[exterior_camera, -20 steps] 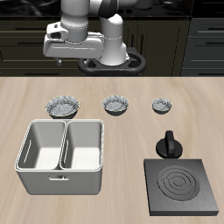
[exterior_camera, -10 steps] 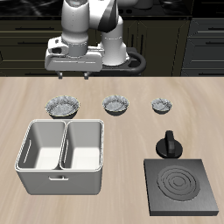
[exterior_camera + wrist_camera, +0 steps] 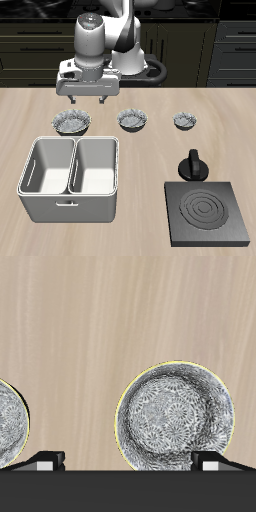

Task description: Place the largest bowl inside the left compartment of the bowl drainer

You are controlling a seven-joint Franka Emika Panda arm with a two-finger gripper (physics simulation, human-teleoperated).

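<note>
The largest bowl (image 3: 72, 122), grey, speckled and smooth-rimmed, sits on the wooden table at the end of a row of three bowls. It also shows in the wrist view (image 3: 178, 419). My gripper (image 3: 87, 99) is open and empty. It hangs above the table just behind the largest bowl, between it and the medium bowl (image 3: 133, 120). In the wrist view my gripper (image 3: 128, 460) shows only its two fingertips (image 3: 47, 459). The light grey bowl drainer (image 3: 70, 205) stands nearer the table's front edge. Its left compartment (image 3: 47, 168) is empty.
The medium bowl's edge shows in the wrist view (image 3: 8, 426). The smallest bowl (image 3: 184, 122) ends the row. A black square stove plate (image 3: 208, 215) lies near the front edge, with a small black knobbed object (image 3: 192, 165) behind it. The drainer's other well (image 3: 97, 168) is empty.
My gripper has come down and forward toward the row of bowls, and it now hangs close behind the largest bowl. The bowls and the drainer have not moved.
</note>
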